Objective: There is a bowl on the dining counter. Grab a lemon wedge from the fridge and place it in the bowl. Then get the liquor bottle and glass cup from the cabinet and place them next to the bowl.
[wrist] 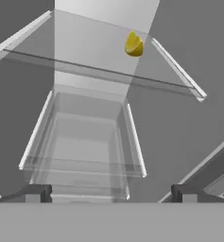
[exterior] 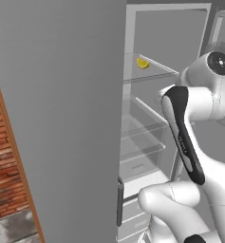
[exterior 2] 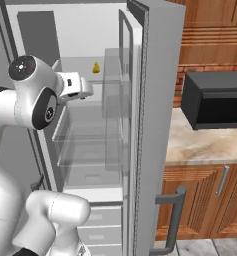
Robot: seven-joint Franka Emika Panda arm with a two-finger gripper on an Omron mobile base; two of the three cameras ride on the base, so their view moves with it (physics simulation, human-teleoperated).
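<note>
One lemon wedge (wrist: pixel 133 45) is sitting on the top glass shelf (wrist: pixel 85 71) of the open fridge (exterior 2: pixel 90 30), toward the back. End effector (wrist: pixel 111 194) is wide open with nothing in it, hanging in front of the shelf and well short of the wedge, clear drawers (wrist: pixel 80 151) below. Off to the side, a black microwave (exterior 2: pixel 215 100) sits on the bench (exterior 2: pixel 200 145)

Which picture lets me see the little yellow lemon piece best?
The hand view: the lemon wedge looks biggest there, sitting on the glass shelf with its shape clear. In the left base view and the right base view it is just a tiny yellow blob far inside the fridge.
</note>
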